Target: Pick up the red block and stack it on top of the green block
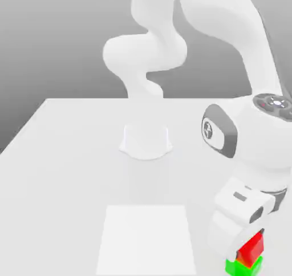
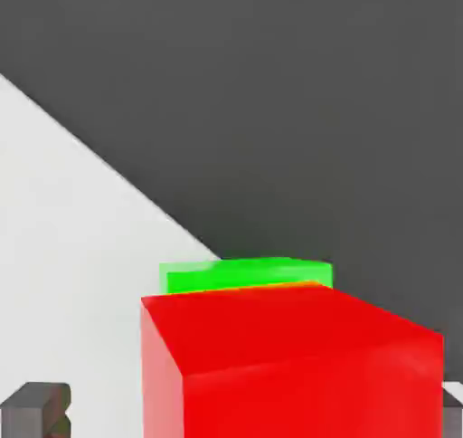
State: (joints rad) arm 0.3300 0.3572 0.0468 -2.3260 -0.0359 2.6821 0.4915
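Observation:
The red block rests on top of the green block at the exterior view's lower right, slightly offset so a green rim shows underneath. My gripper hangs right over the stack, its white hand covering part of both blocks. In the hand view the red block sits between my fingertips, with a visible gap of white table between one finger and the block's side. The green block peeks out beyond the red one. The jaws stand open around the red block.
The white table carries a paler square patch near its front middle. The arm's round base stands at the back centre. The stack sits close to the table's edge, with dark ground beyond it.

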